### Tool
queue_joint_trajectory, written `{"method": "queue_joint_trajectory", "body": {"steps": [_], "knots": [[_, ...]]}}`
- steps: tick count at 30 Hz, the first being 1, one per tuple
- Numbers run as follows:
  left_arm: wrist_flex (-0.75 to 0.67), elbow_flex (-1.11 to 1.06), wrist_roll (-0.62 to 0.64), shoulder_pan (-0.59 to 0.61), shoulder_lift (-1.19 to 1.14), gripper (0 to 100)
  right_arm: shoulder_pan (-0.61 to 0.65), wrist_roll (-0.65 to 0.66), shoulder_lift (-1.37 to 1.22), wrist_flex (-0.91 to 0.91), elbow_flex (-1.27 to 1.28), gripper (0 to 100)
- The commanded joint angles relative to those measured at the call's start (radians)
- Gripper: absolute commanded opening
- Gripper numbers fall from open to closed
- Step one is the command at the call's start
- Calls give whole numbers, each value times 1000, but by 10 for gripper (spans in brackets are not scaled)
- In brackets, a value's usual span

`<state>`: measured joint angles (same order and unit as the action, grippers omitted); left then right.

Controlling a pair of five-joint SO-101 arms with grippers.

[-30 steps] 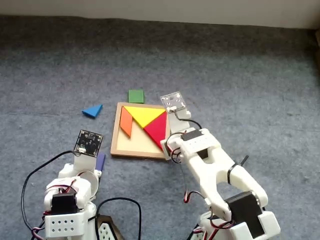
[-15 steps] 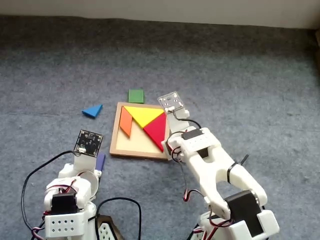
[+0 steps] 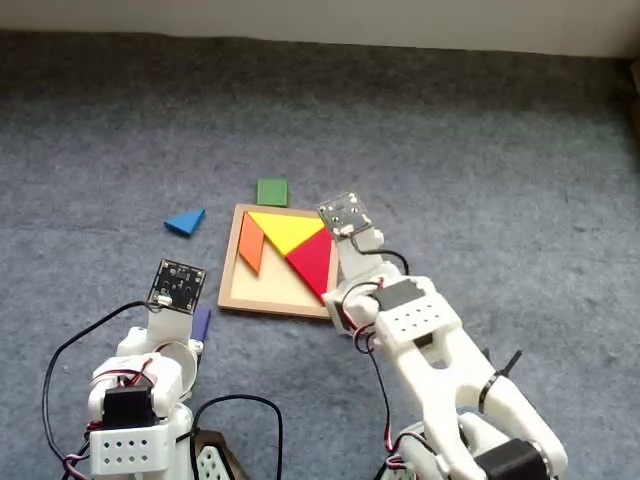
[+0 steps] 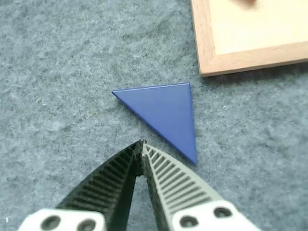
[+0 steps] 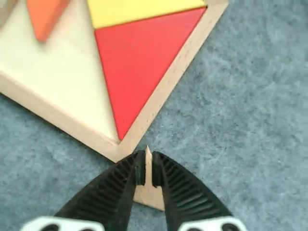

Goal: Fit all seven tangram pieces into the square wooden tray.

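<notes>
From above, the tray on the carpet holds three pieces; the left gripper, shut and empty, sits by the blue triangle, and the right gripper, shut on a pale wood-coloured piece over the tray's near corner, might shove it crooked.

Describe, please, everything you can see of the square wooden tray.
The square wooden tray is pale wood, a raised rim round a lighter floor, lying flat on the grey carpet. An orange parallelogram, a yellow triangle and a red triangle lie in it; the rest of the floor is bare. The right gripper sits just off one corner.
</notes>
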<state>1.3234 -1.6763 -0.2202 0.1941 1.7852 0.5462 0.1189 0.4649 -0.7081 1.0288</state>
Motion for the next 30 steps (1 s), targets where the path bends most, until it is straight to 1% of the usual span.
{"method": "queue_joint_trajectory", "body": {"steps": [1,6,12,18,19,21,23,25,30], "knots": [[5,-19,3,4,25,6,35,2,36,-13,7,192],[5,-19,3,4,25,6,59,2,-71,-77,-4,204],[5,-19,3,4,25,6,54,8,-222,-84,-102,205],[5,-19,3,4,25,6,54,8,-251,-114,-130,200],[5,-19,3,4,25,6,54,8,-251,-114,-130,191],[5,-19,3,4,25,6,54,11,-251,-114,-131,139],[5,-19,3,4,25,6,54,61,-249,-116,-131,80],[5,-19,3,4,25,6,54,118,-248,-116,-133,41],[5,-19,3,4,25,6,54,121,-143,-117,-124,35]]}}
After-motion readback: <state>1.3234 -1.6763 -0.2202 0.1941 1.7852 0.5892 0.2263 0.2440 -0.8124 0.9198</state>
